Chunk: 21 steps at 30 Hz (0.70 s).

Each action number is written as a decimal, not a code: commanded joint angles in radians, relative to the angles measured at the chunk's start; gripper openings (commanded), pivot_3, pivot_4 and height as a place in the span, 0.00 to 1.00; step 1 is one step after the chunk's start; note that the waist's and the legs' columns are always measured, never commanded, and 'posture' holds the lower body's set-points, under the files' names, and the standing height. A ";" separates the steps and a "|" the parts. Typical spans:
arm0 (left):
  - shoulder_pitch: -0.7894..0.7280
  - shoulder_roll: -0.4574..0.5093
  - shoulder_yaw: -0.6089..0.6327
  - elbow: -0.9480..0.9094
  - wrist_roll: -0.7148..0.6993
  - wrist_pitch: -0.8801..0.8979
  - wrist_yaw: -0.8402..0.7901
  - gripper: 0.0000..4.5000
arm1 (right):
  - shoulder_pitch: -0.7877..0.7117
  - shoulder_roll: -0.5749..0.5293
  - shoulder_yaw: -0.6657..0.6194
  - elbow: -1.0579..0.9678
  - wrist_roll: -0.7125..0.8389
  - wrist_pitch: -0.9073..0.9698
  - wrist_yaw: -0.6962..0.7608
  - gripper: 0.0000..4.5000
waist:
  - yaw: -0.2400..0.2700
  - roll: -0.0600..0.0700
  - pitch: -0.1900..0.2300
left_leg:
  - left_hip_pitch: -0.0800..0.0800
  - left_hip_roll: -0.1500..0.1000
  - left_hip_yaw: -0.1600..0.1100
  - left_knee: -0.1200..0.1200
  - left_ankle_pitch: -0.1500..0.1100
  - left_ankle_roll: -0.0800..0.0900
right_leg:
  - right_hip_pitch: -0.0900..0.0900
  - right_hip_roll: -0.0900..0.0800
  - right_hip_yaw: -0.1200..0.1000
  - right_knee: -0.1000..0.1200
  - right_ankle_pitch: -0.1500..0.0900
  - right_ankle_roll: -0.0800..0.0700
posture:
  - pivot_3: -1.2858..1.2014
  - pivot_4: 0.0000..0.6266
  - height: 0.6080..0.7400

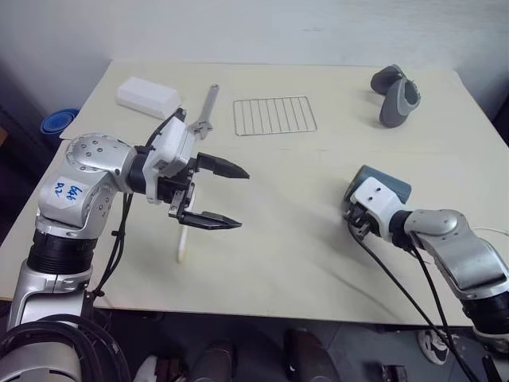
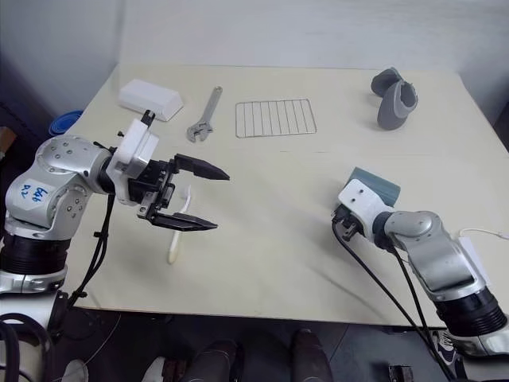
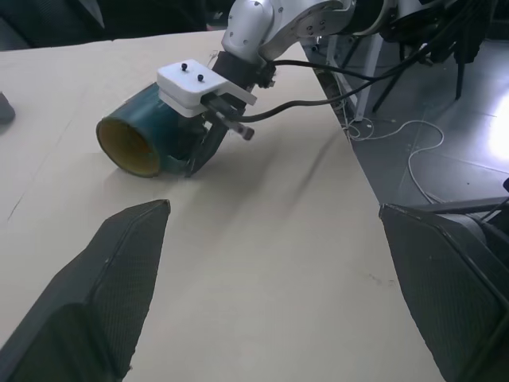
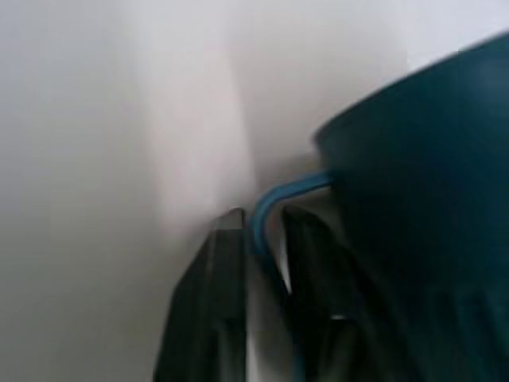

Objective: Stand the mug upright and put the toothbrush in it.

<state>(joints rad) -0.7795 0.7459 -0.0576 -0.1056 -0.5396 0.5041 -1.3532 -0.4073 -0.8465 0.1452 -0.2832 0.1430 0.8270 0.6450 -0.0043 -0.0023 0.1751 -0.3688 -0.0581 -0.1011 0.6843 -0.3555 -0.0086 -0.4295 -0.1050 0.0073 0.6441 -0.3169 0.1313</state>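
A: The mug (image 3: 147, 137), a dark teal-blue cylinder with a yellowish-olive inside and a blue loop handle, lies on its side on the pale wooden table (image 1: 318, 239), out toward four o'clock from the table's middle. So step one isn't done?

B: Not yet, but it looks under way. The right gripper (image 4: 258, 239) has its two black fingers pinched nearly together with the thin blue handle between them, so I read that as a grip on the handle. The mug's mouth faces sideways and its wall rests on the tabletop.

A: And the slim white toothbrush (image 2: 178, 232) with the pale yellowish end?

B: Flat on the table at about eight o'clock from the middle, well apart from the mug. The left gripper (image 1: 216, 196) hangs above it, spread wide, holding nothing.

A: What's left, then?

B: Nearly everything, by my reckoning: tip the mug onto its base, release it, pick up the toothbrush and drop it in. The metal wrench (image 2: 203, 116), wire rack (image 2: 275, 118), white box (image 2: 149, 99) and grey curved objects (image 2: 393, 99), all toward twelve o'clock, play no part.
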 commanded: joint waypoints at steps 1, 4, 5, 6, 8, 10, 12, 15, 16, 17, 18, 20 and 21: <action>0.001 0.018 0.031 -0.025 -0.014 0.007 0.009 1.00 | 0.026 0.020 -0.009 0.007 0.013 0.008 0.015 0.00 | 0.001 -0.002 -0.001 | 0.000 0.000 0.000 0.000 0.000 0.000 | 0.000 0.000 0.000 0.000 0.000 0.000 | 0.52 0.24 1.00; 0.009 0.024 0.040 -0.026 -0.016 0.013 0.021 1.00 | 0.026 0.070 -0.039 0.002 0.032 -0.059 0.016 0.00 | -0.001 -0.003 -0.002 | 0.000 0.000 -0.001 0.000 0.000 0.000 | 0.000 0.000 0.000 0.000 0.000 0.000 | 0.52 0.24 1.00; 0.014 0.029 0.046 -0.028 -0.016 0.017 0.028 1.00 | 0.024 0.102 -0.060 -0.007 0.054 -0.067 0.014 0.00 | -0.004 -0.003 -0.002 | 0.000 0.000 0.000 0.000 0.000 0.000 | 0.000 0.000 0.000 0.000 0.000 0.000 | 0.52 0.24 1.00; 0.024 0.036 0.060 -0.030 -0.021 0.028 0.040 1.00 | 0.019 0.153 -0.092 -0.027 0.092 -0.083 0.011 0.00 | -0.008 -0.004 -0.002 | 0.000 0.000 0.000 0.000 0.000 0.000 | 0.000 0.000 0.000 0.000 0.000 0.000 | 0.52 0.24 1.00; 0.056 0.058 0.131 -0.047 -0.071 0.104 0.090 1.00 | -0.004 0.295 -0.141 -0.074 0.211 -0.122 0.022 0.00 | -0.025 -0.004 -0.002 | 0.001 0.002 0.000 -0.001 0.000 -0.001 | 0.000 0.002 0.000 0.001 0.000 0.000 | 0.52 0.24 1.00; 0.085 0.082 0.211 -0.066 -0.138 0.198 0.142 1.00 | -0.033 0.434 -0.156 -0.089 0.295 -0.159 0.020 0.00 | -0.046 -0.004 -0.002 | 0.002 0.004 -0.001 -0.001 0.000 -0.002 | -0.001 0.004 0.002 0.002 0.000 0.000 | 0.52 0.24 1.00; 0.127 0.117 0.287 -0.085 -0.179 0.261 0.184 1.00 | -0.052 0.561 -0.125 -0.048 0.304 -0.232 0.005 0.00 | -0.056 -0.003 -0.002 | 0.002 0.006 -0.002 -0.002 0.000 -0.005 | -0.004 0.005 0.004 0.004 0.000 -0.001 | 0.52 0.24 1.00; 0.172 0.149 0.338 -0.111 -0.207 0.300 0.217 1.00 | -0.053 0.634 -0.085 0.002 0.280 -0.298 0.002 0.00 | -0.055 -0.003 -0.002 | 0.001 0.004 -0.001 -0.002 0.000 -0.006 | -0.011 0.005 0.003 0.011 0.000 -0.002 | 0.52 0.24 1.00; 0.218 0.177 0.363 -0.128 -0.196 0.299 0.217 1.00 | -0.048 0.677 -0.044 0.063 0.250 -0.365 0.001 0.00 | -0.051 -0.004 -0.002 | 0.001 0.003 -0.001 -0.002 0.000 -0.006 | -0.012 0.004 0.003 0.012 0.000 -0.002 | 0.52 0.24 1.00; 0.255 0.200 0.383 -0.142 -0.189 0.299 0.219 1.00 | -0.046 0.711 -0.012 0.115 0.227 -0.423 0.005 0.00 | -0.050 -0.004 -0.003 | 0.001 0.001 -0.002 -0.001 0.000 -0.006 | -0.011 0.003 0.002 0.012 0.000 -0.002 | 0.52 0.24 1.00; 0.282 0.217 0.397 -0.150 -0.186 0.298 0.220 1.00 | -0.044 0.735 0.009 0.151 0.210 -0.464 0.008 0.00 | -0.050 -0.004 -0.003 | 0.001 0.001 -0.001 -0.001 0.000 -0.006 | -0.011 0.003 0.001 0.011 0.000 -0.002 | 0.52 0.24 1.00; 0.334 0.248 0.425 -0.172 -0.188 0.302 0.226 1.00 | -0.054 0.787 0.028 0.252 0.184 -0.578 0.023 0.00 | -0.051 -0.004 -0.002 | 0.001 0.001 -0.001 -0.002 0.000 -0.006 | -0.011 0.003 0.001 0.011 0.000 -0.002 | 0.52 0.24 1.00; 0.349 0.257 0.432 -0.179 -0.192 0.302 0.229 1.00 | -0.059 0.805 0.027 0.288 0.181 -0.619 0.031 0.00 | -0.050 -0.004 -0.002 | 0.000 0.001 -0.001 -0.002 0.000 -0.006 | -0.012 0.003 0.002 0.011 0.000 -0.002 | 0.52 0.24 1.00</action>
<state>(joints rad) -0.4342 0.9753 0.3287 -0.2377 -0.7167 0.8094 -1.1314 -0.4509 -0.0617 0.1726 -0.0220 0.3297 0.3032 0.6586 -0.0547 -0.0061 0.1729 -0.3688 -0.0569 -0.1025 0.6828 -0.3553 -0.0146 -0.4416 -0.1023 0.0088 0.6553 -0.3171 0.1291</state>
